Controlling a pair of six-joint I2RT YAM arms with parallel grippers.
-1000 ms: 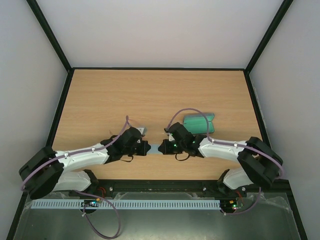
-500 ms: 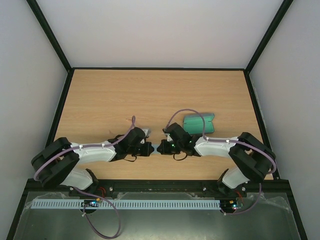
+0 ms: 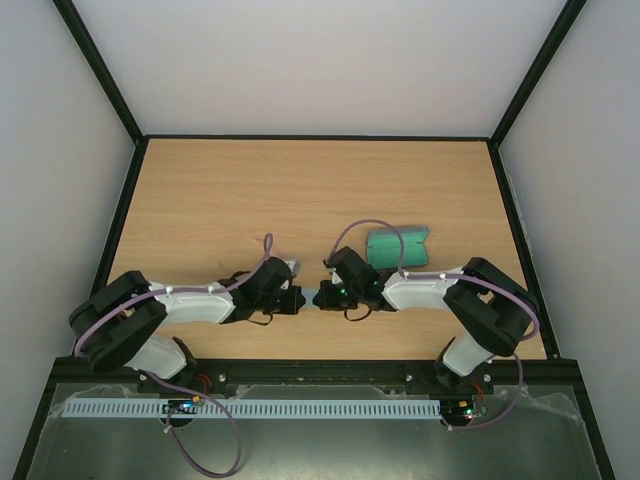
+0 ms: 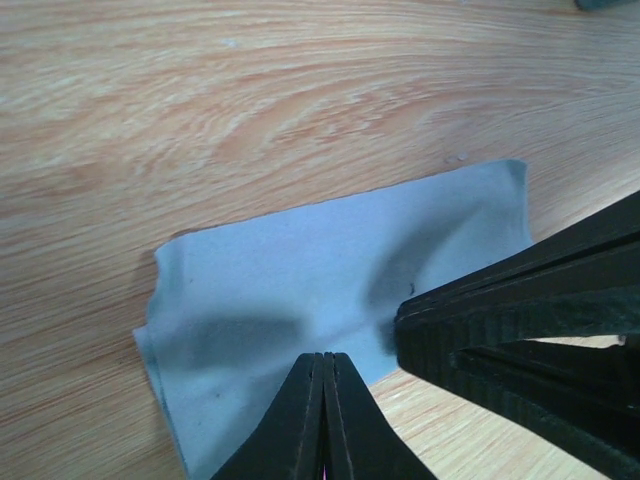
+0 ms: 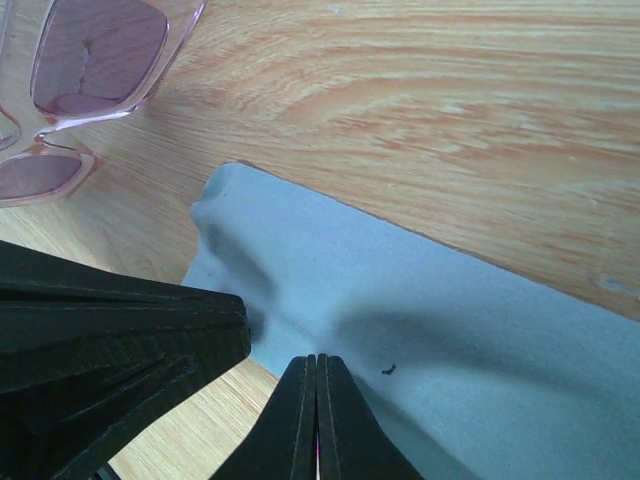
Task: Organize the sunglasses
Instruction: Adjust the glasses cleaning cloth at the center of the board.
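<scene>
The left fingers (image 4: 305, 410) and right fingers (image 5: 298, 410) are each closed and empty over the light-blue cloth (image 4: 300, 270) on the table (image 4: 250, 90), while the sunglasses (image 5: 100, 45) are lying near the cloth's corner.

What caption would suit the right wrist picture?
The right gripper is closed and empty over a blue cloth on the table, pink sunglasses nearby.
</scene>
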